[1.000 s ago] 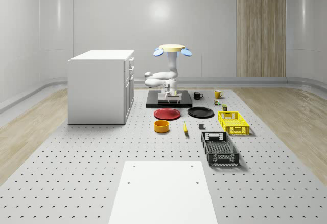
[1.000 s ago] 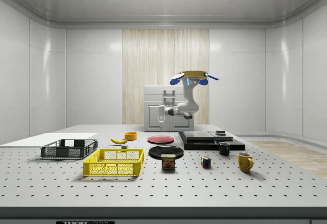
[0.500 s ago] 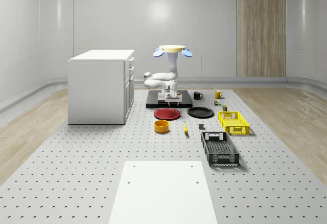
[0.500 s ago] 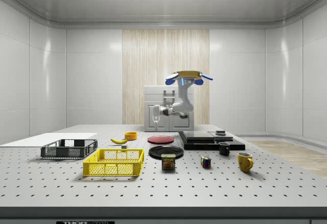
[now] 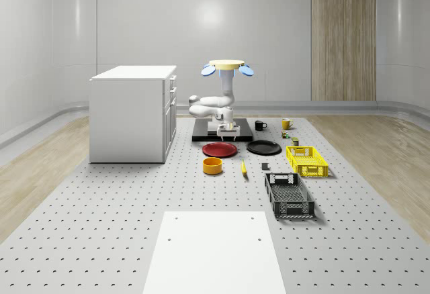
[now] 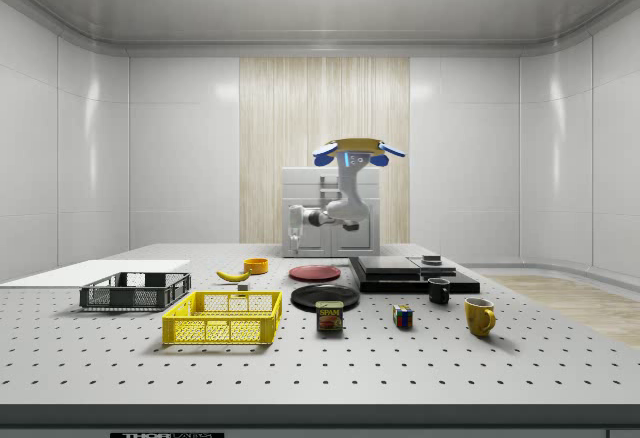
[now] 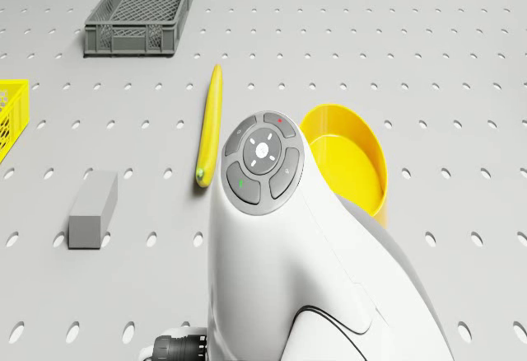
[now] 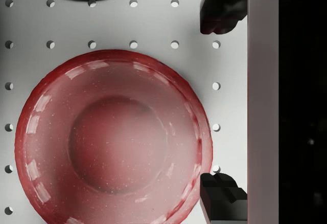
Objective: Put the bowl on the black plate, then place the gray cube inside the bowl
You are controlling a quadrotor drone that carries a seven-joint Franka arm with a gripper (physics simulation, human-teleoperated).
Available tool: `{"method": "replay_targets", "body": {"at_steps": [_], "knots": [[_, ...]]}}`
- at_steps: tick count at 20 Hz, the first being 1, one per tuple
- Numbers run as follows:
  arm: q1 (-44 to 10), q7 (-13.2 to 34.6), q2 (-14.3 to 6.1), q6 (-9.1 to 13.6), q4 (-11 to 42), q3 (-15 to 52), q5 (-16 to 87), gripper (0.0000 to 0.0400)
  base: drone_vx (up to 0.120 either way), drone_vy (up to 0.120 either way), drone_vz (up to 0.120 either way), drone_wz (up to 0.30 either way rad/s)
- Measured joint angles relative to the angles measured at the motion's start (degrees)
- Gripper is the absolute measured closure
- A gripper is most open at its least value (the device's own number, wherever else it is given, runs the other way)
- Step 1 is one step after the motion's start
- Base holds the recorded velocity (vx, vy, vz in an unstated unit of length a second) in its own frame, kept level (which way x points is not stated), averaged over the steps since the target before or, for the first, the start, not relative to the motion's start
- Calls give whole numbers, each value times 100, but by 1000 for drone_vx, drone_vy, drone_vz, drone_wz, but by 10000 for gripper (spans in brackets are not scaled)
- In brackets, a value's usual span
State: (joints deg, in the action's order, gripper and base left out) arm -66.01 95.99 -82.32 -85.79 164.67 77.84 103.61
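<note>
Perforated white tabletop: robot arm hovering beside round red plate, its spread-fingered empty gripper hanging over that plate's edge.

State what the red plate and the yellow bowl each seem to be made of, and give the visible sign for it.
Red plate: probably glazed ceramic or glossy plastic; bright reflections streak its rim. Yellow bowl: likely matte plastic; even colour, thin wall, no sharp highlights.
</note>
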Motion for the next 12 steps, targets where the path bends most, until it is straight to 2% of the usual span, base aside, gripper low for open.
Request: {"method": "replay_targets", "body": {"at_steps": [7, 11, 12], "knots": [[-20, 17, -87, -81, -4, 15, -36, 0, 120, 0, 0, 0], [-30, 25, -133, -124, -6, 23, -56, 0, 120, 0, -100, 0], [-33, 27, -144, -135, -7, 24, -60, 0, 120, 0, 0, 0]]}}
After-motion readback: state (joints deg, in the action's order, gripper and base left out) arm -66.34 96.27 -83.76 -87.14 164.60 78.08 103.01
